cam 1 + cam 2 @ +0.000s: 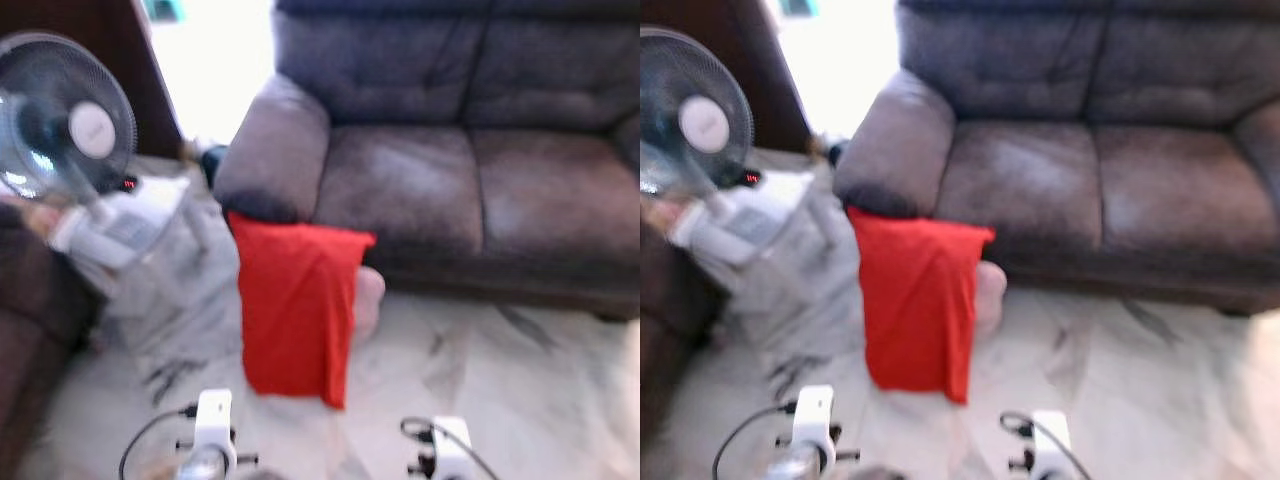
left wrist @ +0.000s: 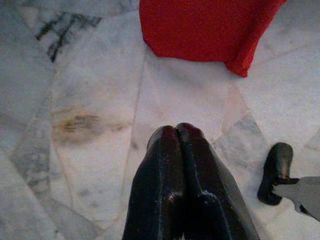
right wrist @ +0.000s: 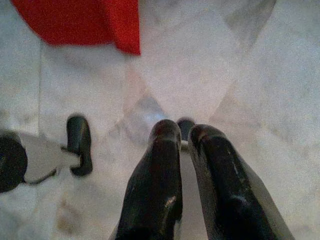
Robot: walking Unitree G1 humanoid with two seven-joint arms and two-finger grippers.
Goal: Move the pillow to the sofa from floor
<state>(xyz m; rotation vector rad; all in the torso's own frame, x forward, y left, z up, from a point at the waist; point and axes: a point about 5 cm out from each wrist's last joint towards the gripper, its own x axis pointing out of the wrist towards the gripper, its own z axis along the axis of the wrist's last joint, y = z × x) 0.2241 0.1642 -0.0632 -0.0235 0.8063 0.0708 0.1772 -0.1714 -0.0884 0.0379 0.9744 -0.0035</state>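
Left gripper (image 2: 175, 131): we see its two black fingers pressed together, holding nothing, above bare marble at the bottom centre of the left wrist frame.
Right gripper (image 3: 184, 131): our right fingers stand slightly apart with a narrow gap at the tips, nothing between them, over the floor at the lower centre of the right wrist frame.
Arms: in the head views we see only the white wrist ends with black cables at the bottom edge, left (image 1: 212, 425) and right (image 1: 450, 445).
Floor: the white marble tile floor with grey veins (image 1: 500, 390) fills the lower half; a brownish stain (image 2: 82, 122) lies on one tile near our left gripper.
Pillow: the red fabric-covered pillow (image 1: 295, 305) stands upright on the floor, centre-left of the frame, its top leaning against the sofa's armrest and front; a pale corner shows at its right side.
Sofa: the dark brown leather sofa (image 1: 470, 180) spans the upper right.
Fan: a white standing fan with a round grey grille (image 1: 65, 115) sits at the upper left.
Sharpness: we note both head views are blurred.
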